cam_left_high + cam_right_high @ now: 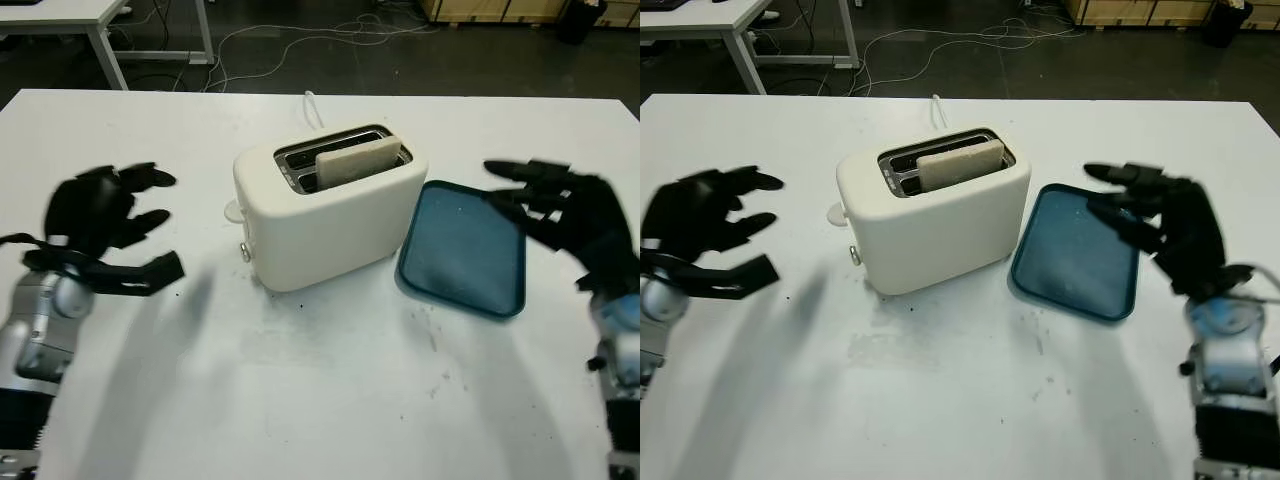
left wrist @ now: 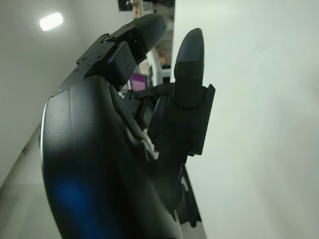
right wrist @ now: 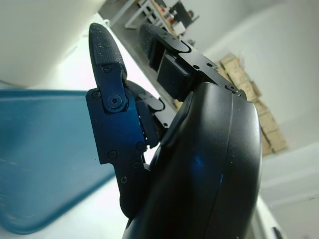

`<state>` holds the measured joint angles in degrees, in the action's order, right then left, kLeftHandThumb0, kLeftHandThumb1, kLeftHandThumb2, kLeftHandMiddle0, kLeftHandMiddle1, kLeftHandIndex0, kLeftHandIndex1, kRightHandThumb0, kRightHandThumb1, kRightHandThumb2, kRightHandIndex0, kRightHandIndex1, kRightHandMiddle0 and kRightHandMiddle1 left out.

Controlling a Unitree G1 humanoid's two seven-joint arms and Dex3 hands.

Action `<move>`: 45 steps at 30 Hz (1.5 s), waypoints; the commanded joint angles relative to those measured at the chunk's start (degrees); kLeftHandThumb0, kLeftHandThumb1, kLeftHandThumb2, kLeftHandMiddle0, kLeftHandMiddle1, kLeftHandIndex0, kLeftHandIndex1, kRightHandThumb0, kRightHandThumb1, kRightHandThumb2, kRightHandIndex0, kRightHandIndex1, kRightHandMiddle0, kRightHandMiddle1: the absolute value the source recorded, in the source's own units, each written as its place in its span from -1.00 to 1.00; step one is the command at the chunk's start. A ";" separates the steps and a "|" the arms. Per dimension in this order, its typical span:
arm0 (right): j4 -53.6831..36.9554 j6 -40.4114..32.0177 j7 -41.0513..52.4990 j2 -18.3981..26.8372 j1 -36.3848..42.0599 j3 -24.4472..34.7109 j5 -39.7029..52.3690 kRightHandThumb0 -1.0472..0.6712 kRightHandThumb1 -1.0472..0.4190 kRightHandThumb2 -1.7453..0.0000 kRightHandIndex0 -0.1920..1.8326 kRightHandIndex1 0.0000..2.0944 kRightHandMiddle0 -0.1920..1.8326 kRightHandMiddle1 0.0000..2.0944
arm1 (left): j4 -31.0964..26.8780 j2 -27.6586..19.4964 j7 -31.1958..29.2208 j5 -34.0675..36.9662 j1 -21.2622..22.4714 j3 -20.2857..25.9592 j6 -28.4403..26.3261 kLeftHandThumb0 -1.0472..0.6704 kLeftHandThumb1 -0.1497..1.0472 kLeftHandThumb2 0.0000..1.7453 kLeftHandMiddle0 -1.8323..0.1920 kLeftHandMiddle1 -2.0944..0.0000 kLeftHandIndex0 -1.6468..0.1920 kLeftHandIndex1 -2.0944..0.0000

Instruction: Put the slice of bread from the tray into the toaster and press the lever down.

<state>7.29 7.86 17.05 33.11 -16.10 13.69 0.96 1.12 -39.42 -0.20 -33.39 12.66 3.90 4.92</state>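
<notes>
A cream toaster (image 1: 330, 215) stands in the middle of the white table, with the slice of bread (image 1: 358, 162) sticking up out of its nearer slot. Its small lever knob (image 1: 245, 253) shows on the left end face. To the toaster's right lies the blue tray (image 1: 465, 250), with nothing on it. My left hand (image 1: 115, 225) is open, held above the table left of the toaster. My right hand (image 1: 560, 215) is open too, at the tray's right edge, and holds nothing. The right wrist view has the blue tray (image 3: 45, 159) beneath the black fingers (image 3: 107, 69).
A white power cord (image 1: 314, 106) runs from behind the toaster to the table's far edge. Beyond the table are a dark floor with cables (image 1: 330, 35) and another table's legs (image 1: 105, 45). Small dark specks mark the tabletop in front of the toaster.
</notes>
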 commanded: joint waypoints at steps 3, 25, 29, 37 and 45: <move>1.33 -1.35 0.56 2.40 -2.38 -0.49 -1.46 -0.54 -0.80 1.00 0.09 -0.92 0.00 -0.99 | -2.42 -2.54 -2.71 -0.21 -1.25 0.93 -0.69 -0.38 0.79 -0.91 0.32 -0.16 -0.02 0.66; -2.91 1.56 -8.73 -10.70 2.91 -4.67 -3.77 -0.34 -0.83 0.83 0.38 -0.84 0.21 -0.97 | -1.72 -4.01 -12.37 7.66 6.74 -5.21 20.91 -0.31 0.79 -0.88 0.18 -0.27 -0.21 0.72; -4.44 1.00 -10.44 -14.12 5.31 -5.38 -3.82 -0.31 -0.83 0.80 0.25 -0.56 0.23 -0.99 | -0.97 -3.10 -11.79 5.87 7.32 -6.40 22.59 -0.31 0.79 -0.91 0.21 -0.35 -0.23 0.73; -4.04 1.71 -12.02 -16.74 7.63 -5.88 -4.59 -0.30 -0.83 0.78 0.15 -0.46 0.22 -1.00 | 1.74 -2.55 -9.63 4.32 8.04 -6.67 26.16 -0.22 0.79 -0.81 0.18 -0.37 -0.28 0.72; -4.26 1.62 -11.57 -17.26 8.42 -5.86 -3.93 -0.33 -0.83 0.81 0.17 -0.46 0.23 -1.00 | 4.34 -2.53 -8.33 2.98 9.33 -6.97 28.57 -0.16 0.79 -0.70 0.19 -0.34 -0.28 0.71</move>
<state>3.40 9.57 5.56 16.16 -8.26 7.90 -3.35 4.86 -42.09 -8.68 -29.02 21.00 -2.21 32.95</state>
